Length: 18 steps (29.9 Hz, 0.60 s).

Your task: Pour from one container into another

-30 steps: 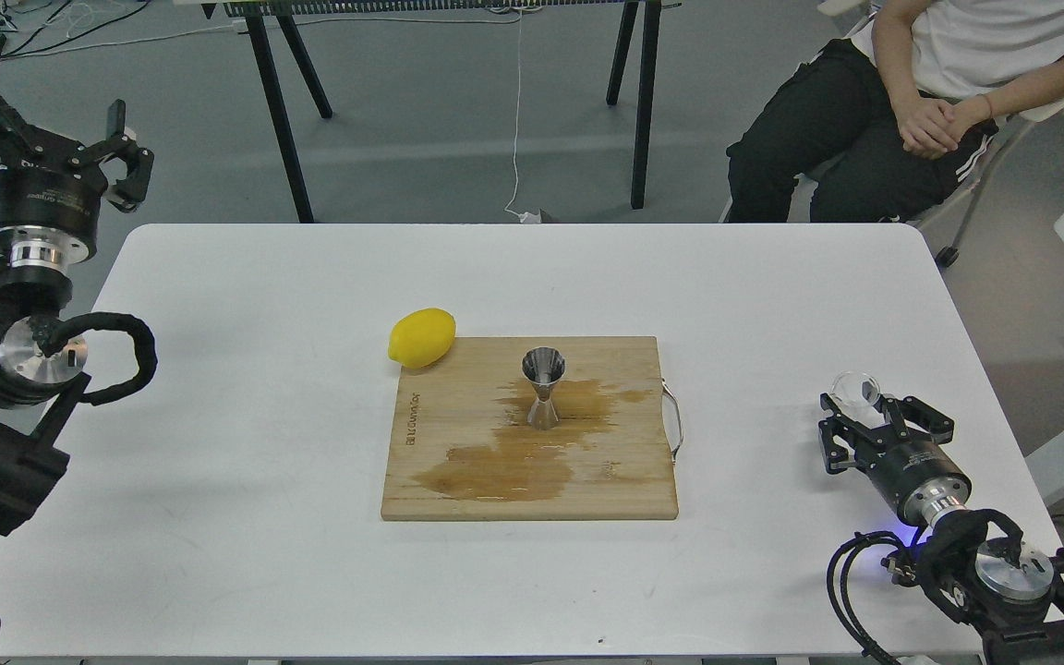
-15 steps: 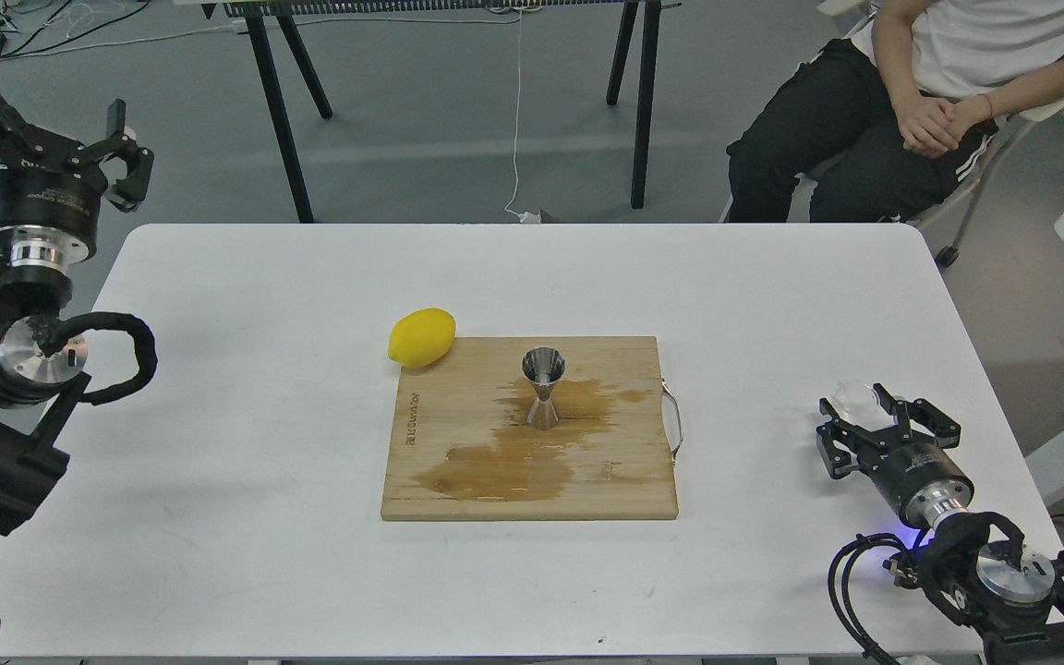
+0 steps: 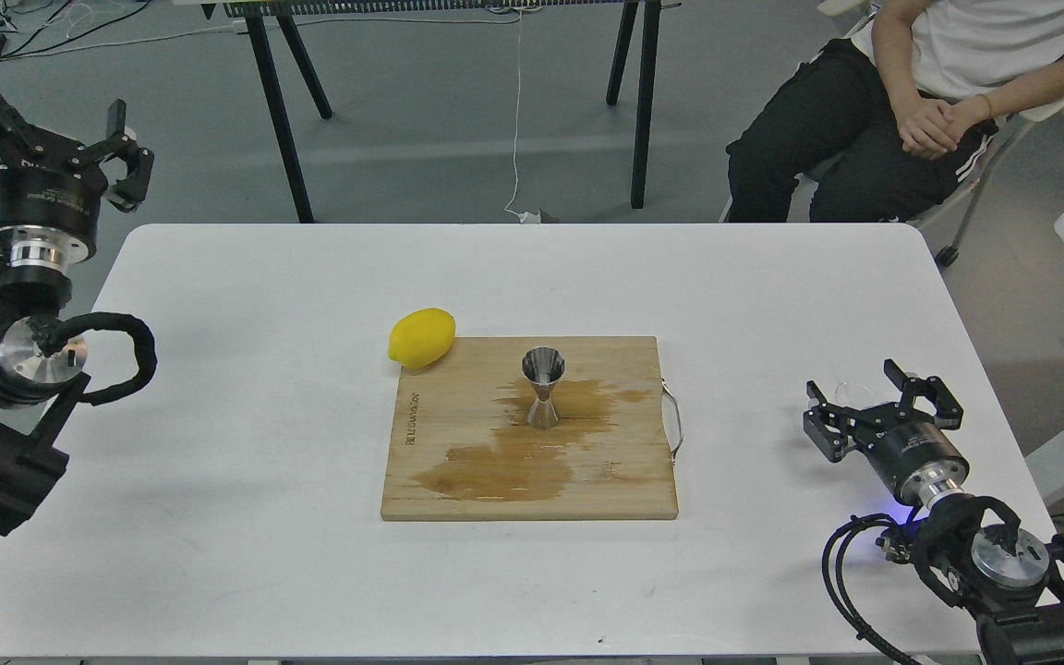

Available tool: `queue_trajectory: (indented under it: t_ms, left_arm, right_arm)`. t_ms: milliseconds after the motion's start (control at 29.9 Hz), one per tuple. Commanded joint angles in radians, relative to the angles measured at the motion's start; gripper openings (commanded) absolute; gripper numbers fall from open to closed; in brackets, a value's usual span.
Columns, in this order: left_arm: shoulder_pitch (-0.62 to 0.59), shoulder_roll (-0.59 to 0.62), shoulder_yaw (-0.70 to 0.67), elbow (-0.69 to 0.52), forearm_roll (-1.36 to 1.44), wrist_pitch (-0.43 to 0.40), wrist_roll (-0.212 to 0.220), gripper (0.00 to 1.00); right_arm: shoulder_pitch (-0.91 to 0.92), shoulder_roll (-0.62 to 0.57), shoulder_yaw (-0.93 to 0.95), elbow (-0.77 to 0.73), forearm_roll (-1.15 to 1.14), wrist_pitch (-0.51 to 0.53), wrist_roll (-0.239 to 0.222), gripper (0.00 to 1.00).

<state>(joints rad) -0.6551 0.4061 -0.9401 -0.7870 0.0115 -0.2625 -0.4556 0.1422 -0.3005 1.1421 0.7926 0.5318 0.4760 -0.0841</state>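
A steel jigger (image 3: 542,399) stands upright on the wooden cutting board (image 3: 458,480), in a brown wet stain. A small clear glass (image 3: 848,390) rests on the table at the right, faint and partly hidden. My right gripper (image 3: 867,400) sits just in front of it, open, with its fingers spread to either side of the glass and apart from it. My left gripper (image 3: 47,129) is raised off the table's far left corner, open and holding nothing.
A yellow lemon (image 3: 421,337) lies against the board's far left corner. The board has a metal handle (image 3: 675,420) on its right side. A seated person (image 3: 911,102) is beyond the table's far right. Black table legs (image 3: 278,102) stand behind.
My right gripper has spread its fingers wider and turned slightly. The glass, earlier seen tilted above the fingers, now sits lower between them. The left arm has not moved.
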Motion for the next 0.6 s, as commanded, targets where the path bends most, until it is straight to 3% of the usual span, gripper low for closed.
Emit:
queue_trajectory:
  t_ms: [0, 334, 435, 569]
  left_arm:
    - [-0.001, 0.0, -0.002, 0.0, -0.001, -0.001, 0.0, 1.0]
    - [0.0, 0.0, -0.003, -0.014, -0.001, 0.0, 0.002, 1.0]
    - [0.002, -0.003, -0.002, -0.014, 0.001, 0.0, 0.002, 1.0]
    - [0.009, -0.015, 0.0, -0.014, 0.001, -0.001, 0.002, 1.0]
  right_arm:
    - [0.063, -0.003, -0.001, 0.005, -0.039, 0.013, 0.004, 0.99]
    - [0.293, -0.071, 0.001, -0.001, -0.153, 0.013, 0.02, 0.99]
    - [0.373, -0.077, 0.002, -0.016, -0.173, 0.013, 0.049, 1.0]
    - [0.474, -0.077, -0.001, -0.117, -0.188, 0.013, 0.125, 1.0]
